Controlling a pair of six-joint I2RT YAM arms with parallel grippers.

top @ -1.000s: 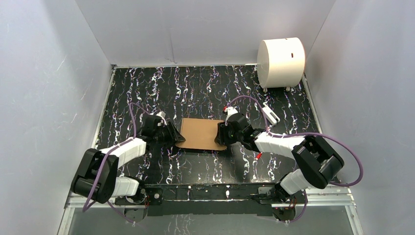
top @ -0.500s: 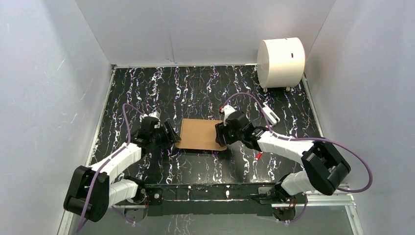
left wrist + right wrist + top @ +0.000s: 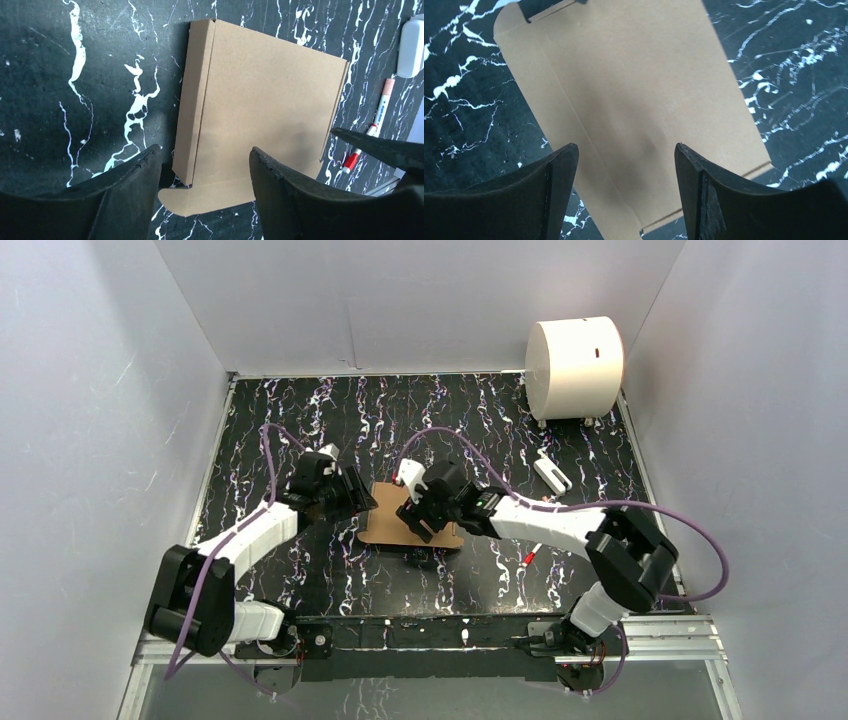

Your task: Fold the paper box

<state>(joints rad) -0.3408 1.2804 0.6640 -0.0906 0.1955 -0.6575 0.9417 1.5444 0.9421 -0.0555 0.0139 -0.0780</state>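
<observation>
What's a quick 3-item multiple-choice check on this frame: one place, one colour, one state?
1. Where on the table is the white cylinder?
A. near left corner
B. far right corner
C. middle of the near edge

2. What colour is the paper box?
A. brown
B. white
C. blue

3. How do the left gripper and right gripper stand?
A. both shut on the box
B. both open, holding nothing
C. left shut, right open

Answers:
1 B, the top view shows it at the back right, by the walls.
2 A, both wrist views show plain brown card.
3 B, each wrist view shows the jaws spread wide with the box lying flat on the table below them.
</observation>
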